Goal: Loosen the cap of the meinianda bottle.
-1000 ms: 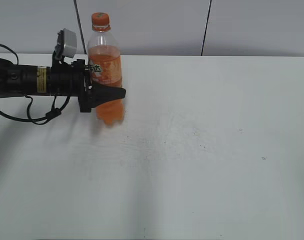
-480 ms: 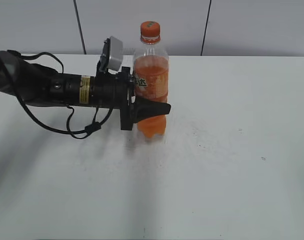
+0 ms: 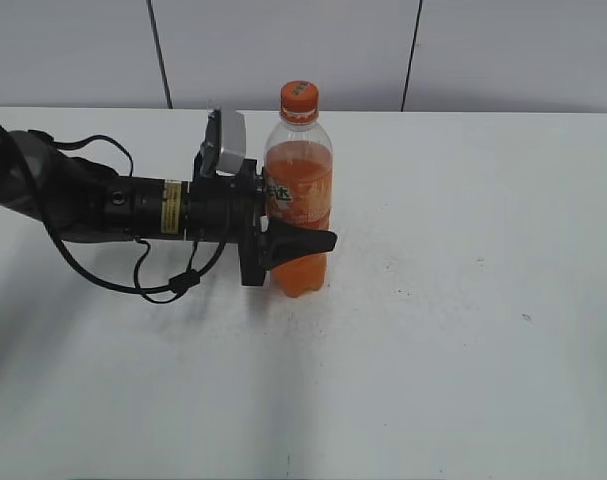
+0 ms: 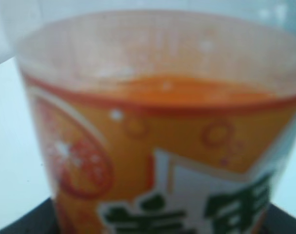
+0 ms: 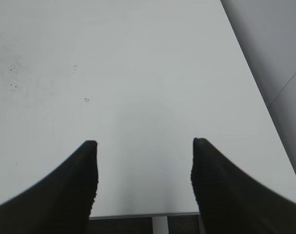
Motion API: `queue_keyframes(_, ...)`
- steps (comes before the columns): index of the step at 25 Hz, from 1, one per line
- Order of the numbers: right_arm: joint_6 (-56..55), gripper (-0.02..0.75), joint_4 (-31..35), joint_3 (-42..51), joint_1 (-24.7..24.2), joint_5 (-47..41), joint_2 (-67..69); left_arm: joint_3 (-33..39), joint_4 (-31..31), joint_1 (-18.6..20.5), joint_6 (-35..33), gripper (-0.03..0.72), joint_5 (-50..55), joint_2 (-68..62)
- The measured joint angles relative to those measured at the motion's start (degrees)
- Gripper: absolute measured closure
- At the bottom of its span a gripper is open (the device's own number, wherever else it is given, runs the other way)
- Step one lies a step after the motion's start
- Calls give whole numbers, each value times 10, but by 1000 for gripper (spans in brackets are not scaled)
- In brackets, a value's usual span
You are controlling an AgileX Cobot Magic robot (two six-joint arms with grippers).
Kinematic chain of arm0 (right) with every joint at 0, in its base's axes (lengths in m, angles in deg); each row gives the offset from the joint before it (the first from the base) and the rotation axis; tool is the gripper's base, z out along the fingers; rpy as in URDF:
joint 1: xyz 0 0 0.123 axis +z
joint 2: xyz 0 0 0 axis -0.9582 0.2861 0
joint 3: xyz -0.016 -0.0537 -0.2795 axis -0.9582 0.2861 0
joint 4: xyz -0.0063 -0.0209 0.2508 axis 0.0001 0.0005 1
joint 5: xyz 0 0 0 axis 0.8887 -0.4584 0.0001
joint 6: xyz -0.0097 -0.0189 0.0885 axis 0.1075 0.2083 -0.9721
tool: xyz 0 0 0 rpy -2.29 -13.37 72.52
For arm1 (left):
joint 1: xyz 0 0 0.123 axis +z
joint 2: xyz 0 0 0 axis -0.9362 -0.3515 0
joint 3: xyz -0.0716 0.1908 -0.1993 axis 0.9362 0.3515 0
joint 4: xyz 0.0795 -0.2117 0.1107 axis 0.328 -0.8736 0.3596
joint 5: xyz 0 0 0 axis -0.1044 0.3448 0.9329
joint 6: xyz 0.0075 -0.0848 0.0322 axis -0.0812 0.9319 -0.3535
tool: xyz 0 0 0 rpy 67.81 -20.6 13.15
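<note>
The meinianda bottle (image 3: 299,200) stands upright on the white table (image 3: 463,300), left of middle, with orange soda and an orange label. Its small orange cap (image 3: 298,98) is on top, untouched. My left gripper (image 3: 301,243) reaches in from the left and is shut on the bottle's lower body. In the left wrist view the bottle (image 4: 157,146) fills the frame, blurred and very close. My right gripper (image 5: 144,168) is open and empty over bare table; it does not show in the exterior view.
A grey panelled wall (image 3: 483,50) runs behind the table's far edge. The left arm's black cable (image 3: 133,285) loops onto the tabletop. In the right wrist view the table's edge (image 5: 279,161) and corner lie close to the right gripper.
My left gripper has carried the bottle rightward from the far left, then lowered it slightly. The bottle now stands lower and upright on the table.
</note>
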Motion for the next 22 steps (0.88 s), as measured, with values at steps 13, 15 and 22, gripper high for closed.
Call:
queue_keyframes(13, 0, 279, 0, 0, 0, 0, 0, 1, -5, 1, -4, 270, -14, -10)
queue_keyframes(15, 0, 279, 0, 0, 0, 0, 0, 1, -4, 1, -4, 270, -16, -10)
queue_keyframes(22, 0, 279, 0, 0, 0, 0, 0, 1, -3, 2, -4, 270, -16, -10)
